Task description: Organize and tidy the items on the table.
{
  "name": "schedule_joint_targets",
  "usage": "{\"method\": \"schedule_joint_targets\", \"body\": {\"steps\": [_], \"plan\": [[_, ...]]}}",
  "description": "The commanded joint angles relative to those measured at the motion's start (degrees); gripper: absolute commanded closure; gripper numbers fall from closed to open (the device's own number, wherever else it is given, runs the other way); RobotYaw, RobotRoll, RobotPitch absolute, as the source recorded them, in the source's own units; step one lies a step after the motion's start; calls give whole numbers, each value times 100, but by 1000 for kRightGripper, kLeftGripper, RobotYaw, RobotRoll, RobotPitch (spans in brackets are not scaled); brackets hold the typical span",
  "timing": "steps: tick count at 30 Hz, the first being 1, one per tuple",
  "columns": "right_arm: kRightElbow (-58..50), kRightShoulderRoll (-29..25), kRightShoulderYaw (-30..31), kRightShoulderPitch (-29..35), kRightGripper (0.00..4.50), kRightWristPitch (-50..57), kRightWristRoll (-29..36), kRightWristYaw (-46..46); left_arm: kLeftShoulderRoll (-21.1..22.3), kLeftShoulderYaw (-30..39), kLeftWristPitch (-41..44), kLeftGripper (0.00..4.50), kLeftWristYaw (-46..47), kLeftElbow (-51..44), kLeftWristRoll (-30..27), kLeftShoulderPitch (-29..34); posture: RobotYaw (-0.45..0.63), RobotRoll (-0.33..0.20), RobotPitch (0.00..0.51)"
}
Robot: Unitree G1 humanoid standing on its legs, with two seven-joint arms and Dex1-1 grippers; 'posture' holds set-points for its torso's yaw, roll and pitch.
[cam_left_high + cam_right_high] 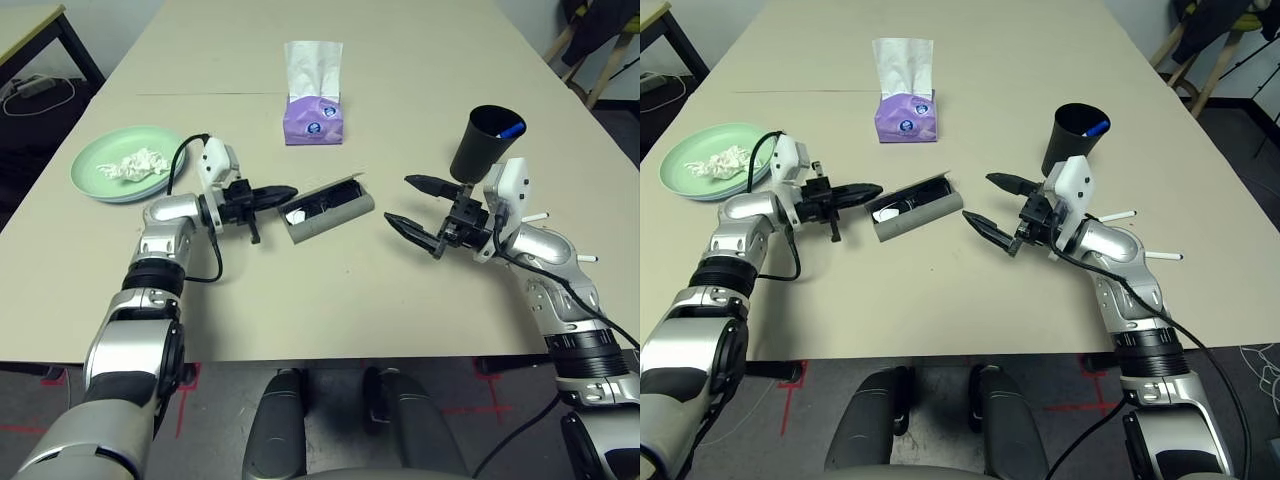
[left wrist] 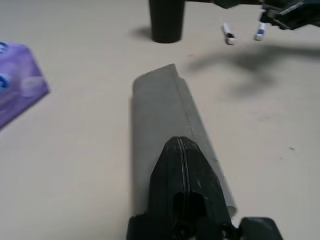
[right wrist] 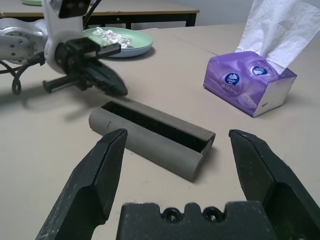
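Note:
The long grey glasses case (image 1: 335, 212) lies open in the middle of the table (image 1: 300, 300), with the black sunglasses (image 1: 306, 209) inside it. My left gripper (image 1: 285, 191) is shut and empty, its tip at the case's left end; the left wrist view looks over its shut fingers (image 2: 182, 165) along the case (image 2: 165, 110). My right gripper (image 1: 398, 200) stands open just right of the case, apart from it, with the case (image 3: 155, 135) in front of its spread fingers. At the far left a crumpled white tissue wad (image 1: 138, 164) rests on the pale green plate (image 1: 95, 160), which sits on a light blue one.
A purple tissue box (image 1: 313, 118) stands behind the case. A black cup (image 1: 485, 140) holding a blue-capped pen is right behind my right gripper. White pens (image 1: 538, 215) lie near the right forearm. A dark-legged side table (image 1: 30, 30) is at the far left.

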Motion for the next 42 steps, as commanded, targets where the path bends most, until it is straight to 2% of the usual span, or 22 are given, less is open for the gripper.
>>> {"method": "schedule_joint_targets", "body": {"steps": [1,9,15,18,21,29,31,34,37,40,42], "plan": [[52,2,-12,-24,0,-95,12,-7,40,-139,216,4480,-49,-284,-3,293,49,0,165],[134,-10,-26,-86,0,-158,8,1,164,-246,343,4480,123,-324,121,312,52,0,161],[186,-25,-44,-70,0,-197,9,5,78,210,267,4480,302,-677,-424,-28,62,0,157],[244,-67,-67,-71,0,-222,14,32,142,186,485,4480,131,-1277,-623,85,74,0,156],[307,-117,-89,-111,0,-211,31,54,183,35,829,3875,-9,-2009,-779,343,84,0,158],[664,-408,12,-354,0,-17,-162,84,-34,-301,1139,795,104,-2906,-883,762,87,0,157],[693,-550,89,-451,0,522,-264,-41,-117,-351,1202,45,202,-2987,-894,837,82,0,156],[671,-704,141,-592,0,1081,-304,-61,-191,-391,1173,45,297,-2965,-850,881,76,0,157],[441,-1194,506,-826,0,1810,-817,-83,-284,-409,1089,45,500,-2774,-740,785,73,0,160],[265,-1592,710,-975,0,2166,-823,370,-368,-443,998,45,703,-2625,-613,711,71,0,163],[342,-2042,910,-1065,0,2136,-962,910,-440,-475,1020,45,835,-2624,-578,710,68,0,166]]}}
